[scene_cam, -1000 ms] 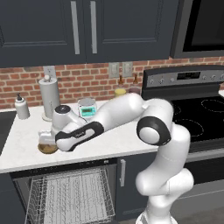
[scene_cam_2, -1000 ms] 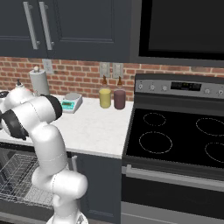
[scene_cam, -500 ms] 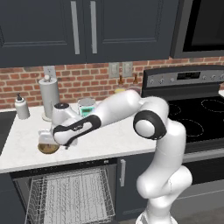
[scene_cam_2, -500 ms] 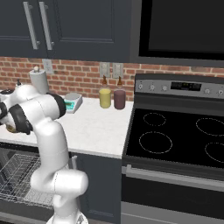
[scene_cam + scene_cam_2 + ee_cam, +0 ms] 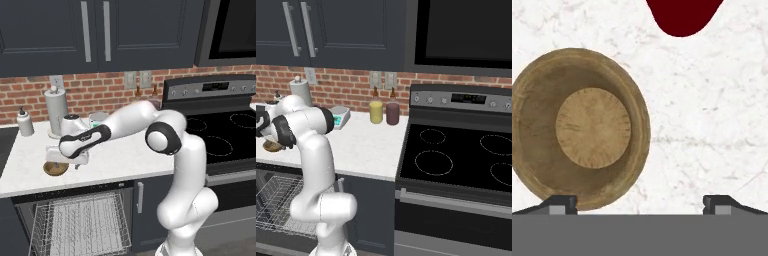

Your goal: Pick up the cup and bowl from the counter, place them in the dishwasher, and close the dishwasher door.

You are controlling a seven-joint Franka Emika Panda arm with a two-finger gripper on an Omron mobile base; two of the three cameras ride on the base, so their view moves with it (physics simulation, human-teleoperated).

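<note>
Neither dish is loaded yet, I reckon: the bowl [image 5: 579, 133] sits on the table [image 5: 712, 125] beneath the spread, empty claw [image 5: 639, 202], the cup [image 5: 683, 15] just beyond it. Below, the dishwasher [image 5: 80, 227] stands open, rack bare.

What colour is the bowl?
Tan-brown with a wood-like grain, its flat bottom lighter than its sides. The bowl shows best in the hand view.

A red brick wall [image 5: 351, 87] runs behind the kitchen, with dark upper cabinets [image 5: 95, 32] bearing silver bar handles above it. On the right stands a black stove [image 5: 461, 160], and a dark microwave [image 5: 463, 30] hangs over it. Lighting is even and soft.
</note>
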